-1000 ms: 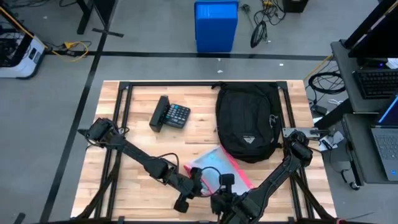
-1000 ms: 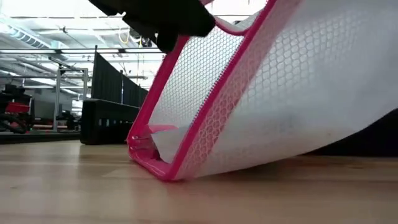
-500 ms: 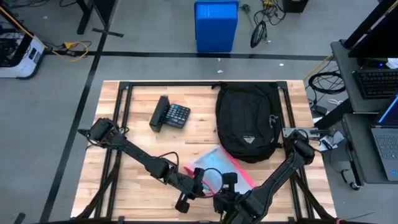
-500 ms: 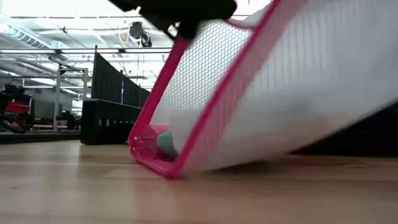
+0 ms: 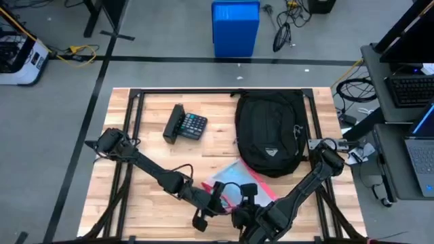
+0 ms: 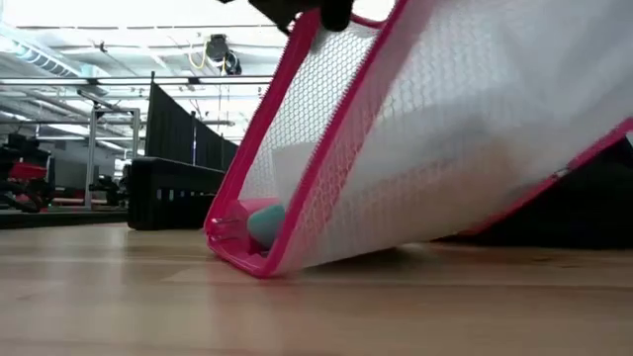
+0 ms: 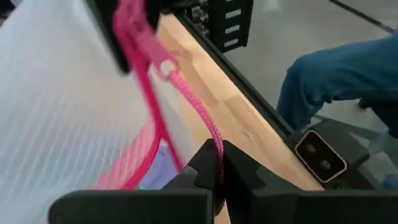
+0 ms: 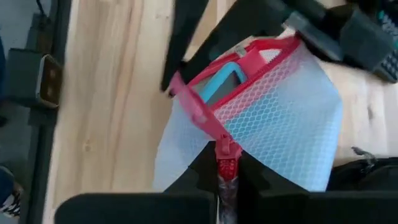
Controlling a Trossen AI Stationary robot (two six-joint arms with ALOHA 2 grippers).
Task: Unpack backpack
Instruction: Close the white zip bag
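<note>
The black backpack (image 5: 268,131) lies flat at the table's far right, touched by no gripper. Before it, near the front edge, is a white mesh pouch (image 5: 234,177) with pink trim. It stands tilted, its lower corner (image 6: 242,259) on the table and a teal thing (image 6: 263,223) inside that corner. My left gripper (image 7: 217,171) is shut on the pouch's pink zipper cord. My right gripper (image 8: 225,167) is shut on the pouch's pink edge. The two grippers sit close together at the pouch's near end (image 5: 230,198). My left gripper pinches the pink zipper cord (image 7: 216,144) between its two shut fingers, near the cord's free end. The cord runs nearly straight from the fingers up to the zipper pull (image 7: 163,65). My right gripper pinches the pouch's pink zippered edge (image 8: 222,148) at a corner between its two fingers. The pouch's open mouth (image 8: 236,68) spreads out beyond the fingers. That held end is raised while the opposite corner rests on the table.
A black calculator (image 5: 186,125) lies at the far left of the table. A person's blue-clad leg (image 7: 336,68) shows just beyond the table's near edge. Bare wood lies left of the pouch (image 5: 149,203).
The held end of the pouch has gone up, so it tilts more steeply. Its right part has lifted off the table while its lower corner has stayed down. The teal thing has slid into that lower corner.
</note>
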